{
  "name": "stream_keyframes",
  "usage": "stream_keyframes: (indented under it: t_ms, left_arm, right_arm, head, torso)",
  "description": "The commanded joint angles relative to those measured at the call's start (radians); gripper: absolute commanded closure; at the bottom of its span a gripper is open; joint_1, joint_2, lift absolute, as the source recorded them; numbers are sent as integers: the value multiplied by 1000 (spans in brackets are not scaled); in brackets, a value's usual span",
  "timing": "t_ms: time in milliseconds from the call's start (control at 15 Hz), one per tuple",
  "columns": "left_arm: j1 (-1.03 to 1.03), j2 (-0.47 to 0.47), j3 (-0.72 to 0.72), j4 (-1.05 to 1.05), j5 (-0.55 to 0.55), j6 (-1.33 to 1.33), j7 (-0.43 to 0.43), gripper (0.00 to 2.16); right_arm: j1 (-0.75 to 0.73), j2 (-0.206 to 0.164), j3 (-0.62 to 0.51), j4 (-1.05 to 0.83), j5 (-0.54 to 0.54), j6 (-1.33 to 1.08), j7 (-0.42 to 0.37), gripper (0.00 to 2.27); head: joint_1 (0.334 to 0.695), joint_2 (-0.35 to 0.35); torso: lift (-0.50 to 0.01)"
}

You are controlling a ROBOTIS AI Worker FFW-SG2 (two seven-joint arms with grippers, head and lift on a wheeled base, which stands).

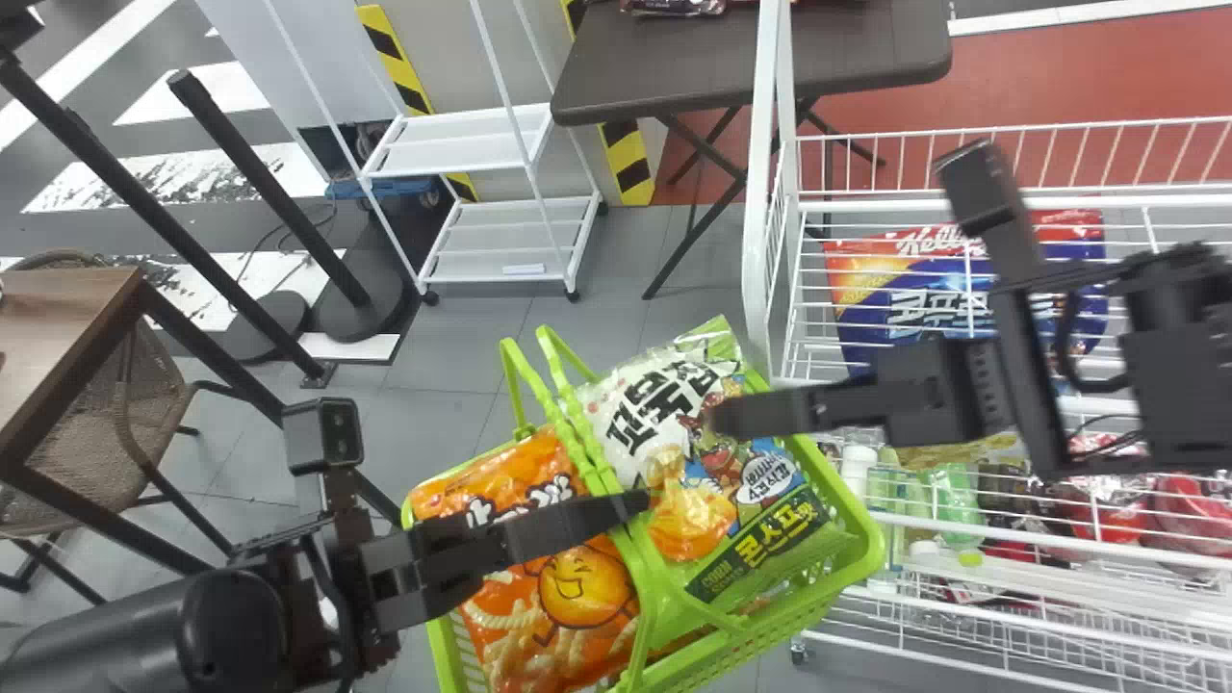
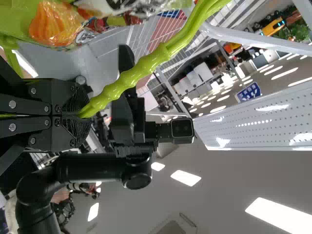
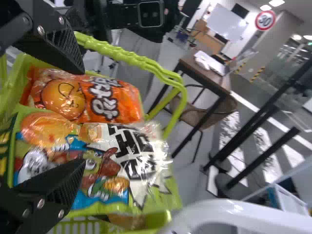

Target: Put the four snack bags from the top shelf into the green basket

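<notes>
We clamp the handle (image 1: 574, 423) of the green basket (image 1: 871, 534) with our left gripper (image 1: 642, 502); it crosses above the snack bags (image 1: 577, 587) inside, our right gripper (image 1: 720, 420) over them, fingers apart, white rack (image 1: 762, 192) alongside, dark table (image 1: 664, 72) beyond

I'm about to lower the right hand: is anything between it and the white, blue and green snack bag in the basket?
Nothing visible stands between the right hand and that snack bag. The basket handles, where the left hand has its grip, rise to the bag's left, out of that gap.
</notes>
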Motion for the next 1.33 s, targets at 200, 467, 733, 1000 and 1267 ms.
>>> stream_keyframes:
  t_ms: [200, 467, 733, 1000, 1267]
  left_arm:
    - [43, -3, 47, 6, 35, -37, -11, 2148]
    - [59, -6, 56, 6, 53, -56, -11, 2148]
    - [86, -11, 56, 8, 56, -77, -11, 2148]
    - [107, -11, 73, 3, 62, -80, -11, 2148]
    - [113, -12, 68, -5, 62, -80, -11, 2148]
  right_arm:
    - [136, -61, -117, -187, 361, -126, -10, 39]
    - [296, -60, -69, -178, 788, -681, -49, 43]
    - [408, -57, -94, -87, 881, -1077, -80, 43]
    - [503, -58, -224, 12, 818, -1393, -53, 43]
    - [593, -58, -255, 14, 772, -1500, -51, 43]
  head:
    - [695, 350]
    - [695, 175]
    - [695, 90]
    - [695, 56]
    - [695, -6]
  torso:
    - [-6]
    - [-6]
    - [-6]
    - [-6]
    - [-6]
